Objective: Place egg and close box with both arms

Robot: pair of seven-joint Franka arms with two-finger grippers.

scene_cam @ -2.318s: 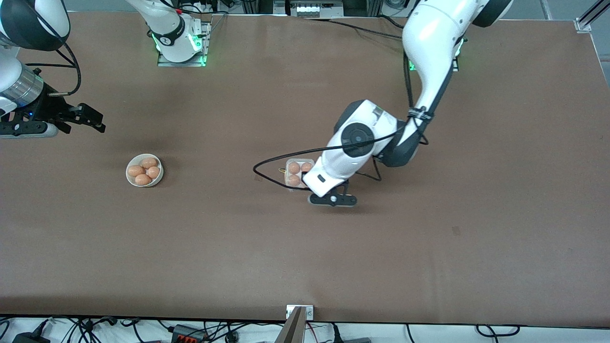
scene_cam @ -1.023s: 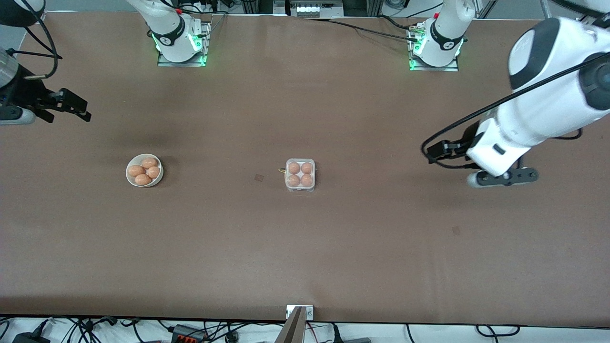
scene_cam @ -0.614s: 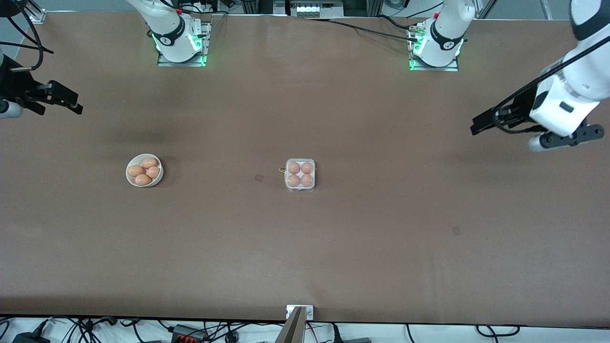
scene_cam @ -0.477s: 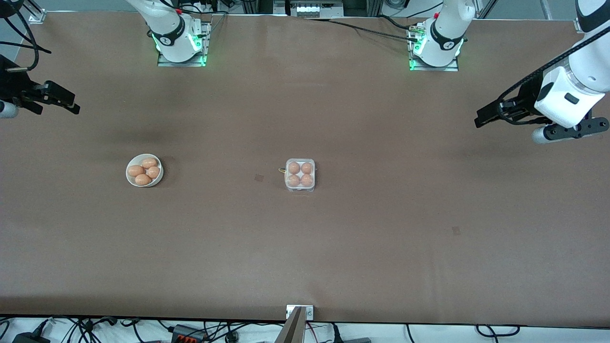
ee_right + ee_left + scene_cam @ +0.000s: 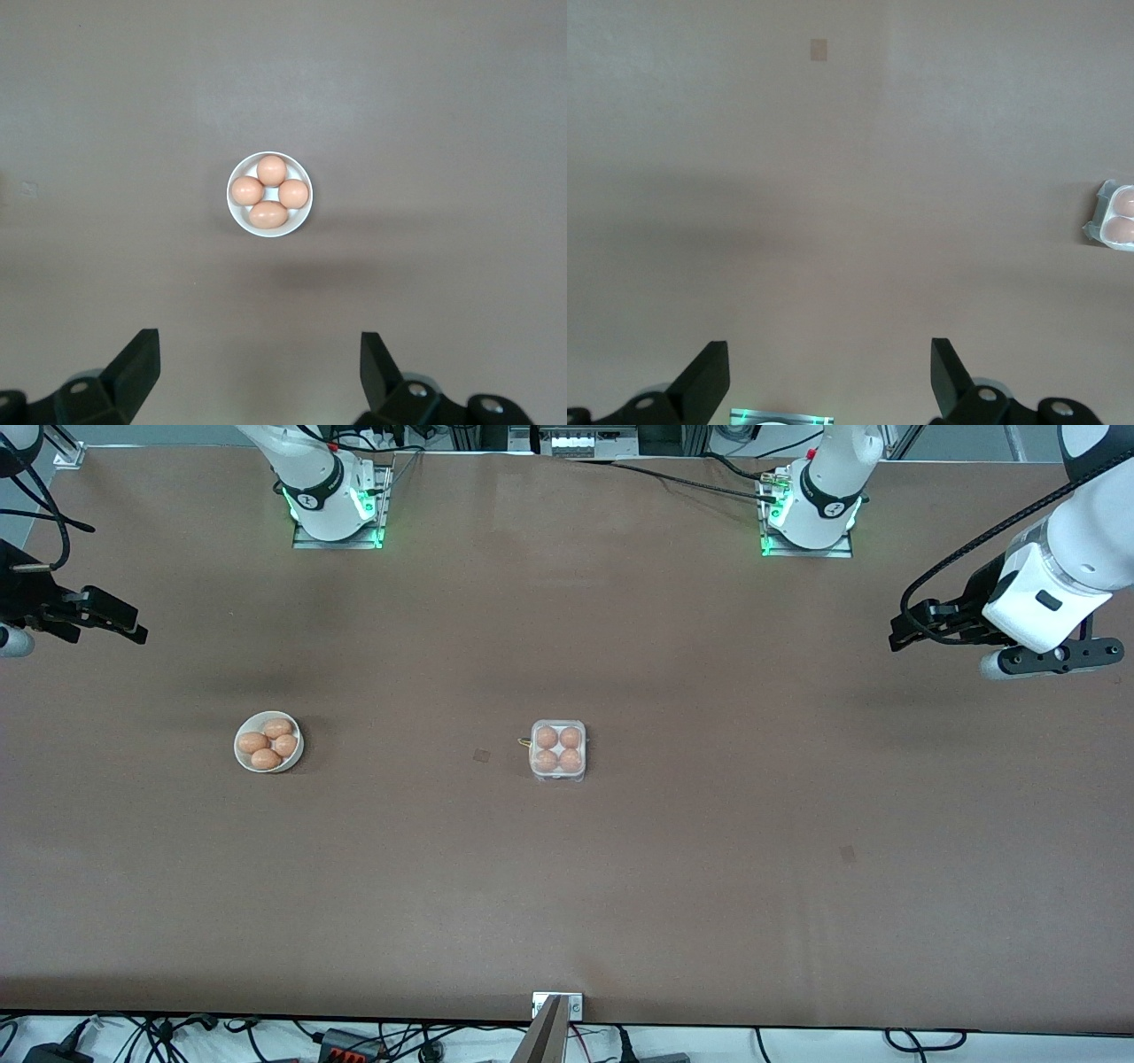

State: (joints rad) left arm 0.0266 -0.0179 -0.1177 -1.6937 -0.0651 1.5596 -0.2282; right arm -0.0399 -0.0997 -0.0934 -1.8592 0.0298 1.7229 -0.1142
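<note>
The box (image 5: 558, 751), a small clear carton, sits mid-table with its lid down over several orange-brown eggs (image 5: 547, 737) that fill its cells. I cannot tell the task's egg from the others. My left gripper (image 5: 908, 631) hangs open and empty over the left arm's end of the table, well away from the box. In the left wrist view the gripper (image 5: 828, 376) holds nothing, and only a corner of the box (image 5: 1114, 215) shows at the frame's edge. My right gripper (image 5: 124, 624) hangs open over the right arm's end. In the right wrist view the gripper (image 5: 259, 372) is empty.
A round white bowl (image 5: 268, 742) with several more eggs stands toward the right arm's end and also shows as the bowl (image 5: 269, 194) under the right wrist. Two small dark patches (image 5: 481, 755) (image 5: 848, 854) mark the brown table. Arm bases (image 5: 335, 509) (image 5: 808, 514) glow green.
My left arm has swung away from the box to its own end of the table, which uncovers the shut box. My right gripper has drifted slightly outward.
</note>
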